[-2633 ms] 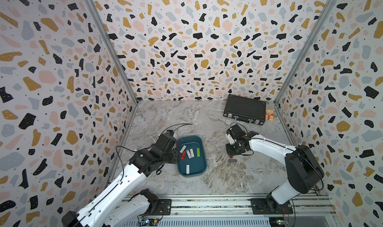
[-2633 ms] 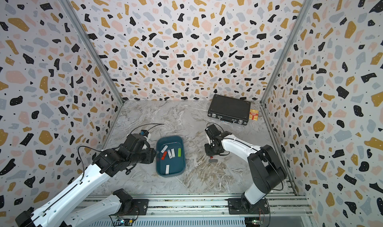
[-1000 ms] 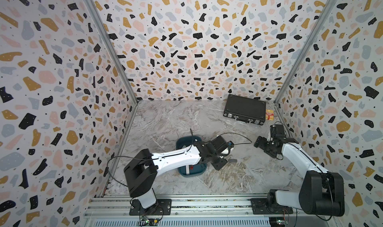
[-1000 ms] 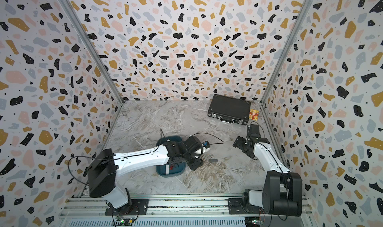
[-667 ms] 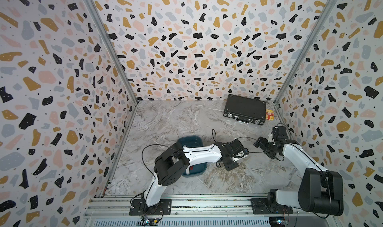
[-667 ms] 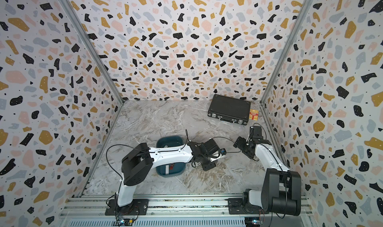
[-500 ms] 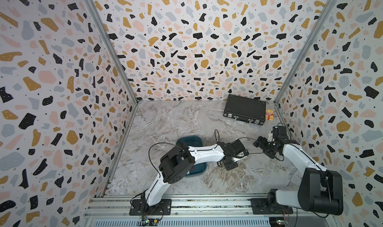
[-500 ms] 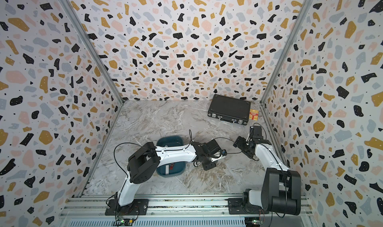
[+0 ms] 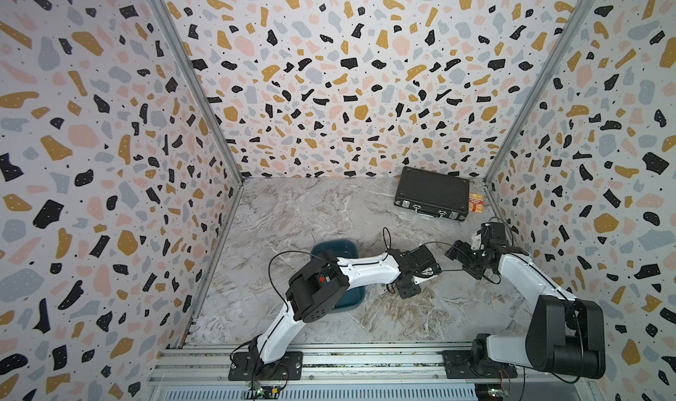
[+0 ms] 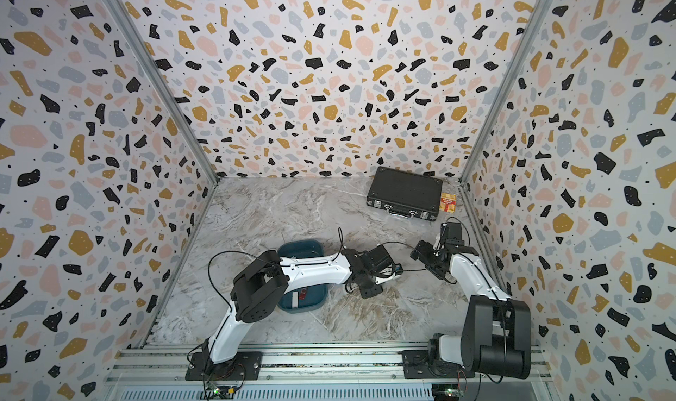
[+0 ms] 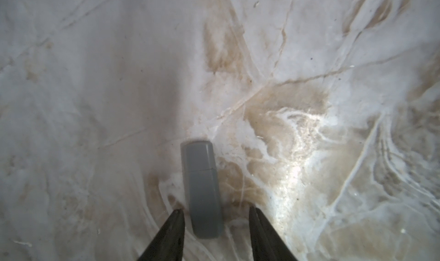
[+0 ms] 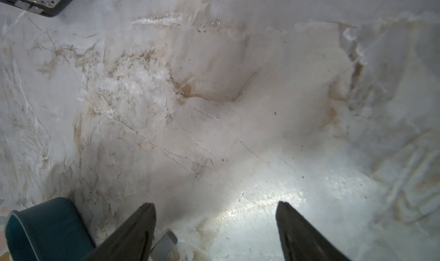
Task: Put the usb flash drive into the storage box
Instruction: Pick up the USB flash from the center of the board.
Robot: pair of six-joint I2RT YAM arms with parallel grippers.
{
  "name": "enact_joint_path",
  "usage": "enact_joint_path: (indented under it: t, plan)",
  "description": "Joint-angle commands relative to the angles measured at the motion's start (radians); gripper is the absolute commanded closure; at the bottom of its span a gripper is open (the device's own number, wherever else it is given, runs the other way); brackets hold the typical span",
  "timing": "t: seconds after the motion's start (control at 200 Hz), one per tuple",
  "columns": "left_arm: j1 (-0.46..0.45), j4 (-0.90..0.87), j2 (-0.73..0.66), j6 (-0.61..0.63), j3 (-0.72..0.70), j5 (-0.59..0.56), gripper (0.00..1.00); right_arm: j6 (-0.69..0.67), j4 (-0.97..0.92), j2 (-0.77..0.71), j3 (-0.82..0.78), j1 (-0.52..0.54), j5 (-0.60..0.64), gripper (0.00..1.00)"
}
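A grey usb flash drive (image 11: 202,188) lies flat on the marble floor, just right of the storage box. My left gripper (image 11: 215,209) is lowered over it, closing. Its two dark fingers straddle the drive's near end with a small gap on each side. In both top views the left arm reaches across the dark teal storage box (image 9: 334,247) (image 10: 300,247) and the left gripper (image 9: 408,289) hides the drive. My right gripper (image 12: 215,204) is open and empty, held low to the right (image 9: 455,253). One end of the drive (image 12: 164,244) shows beside its finger.
A black briefcase (image 9: 431,194) with metal latches lies at the back right, with a small orange-red box (image 9: 475,202) beside it. A red drive (image 10: 303,293) and a white drive (image 10: 292,300) lie in the storage box. Patterned walls close in three sides.
My left arm has stretched right across the storage box and come down over the grey drive, its jaws narrowing. The right arm has barely moved over the last second.
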Motion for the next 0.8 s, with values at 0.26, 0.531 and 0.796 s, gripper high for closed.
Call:
enact_joint_path:
  t: [0.26,0.531,0.796]
  plan:
    - [0.000,-0.105,0.078,-0.018,0.096,0.001,0.60,-0.007,-0.004,-0.002,0.005,-0.004,-0.011,0.16]
    - [0.001,-0.125,0.050,-0.051,0.058,-0.011,0.76,-0.005,0.002,0.004,0.007,-0.004,-0.018,0.17]
    - [0.001,-0.119,0.006,-0.075,0.066,-0.009,0.81,-0.005,0.002,0.004,0.007,-0.004,-0.022,0.17]
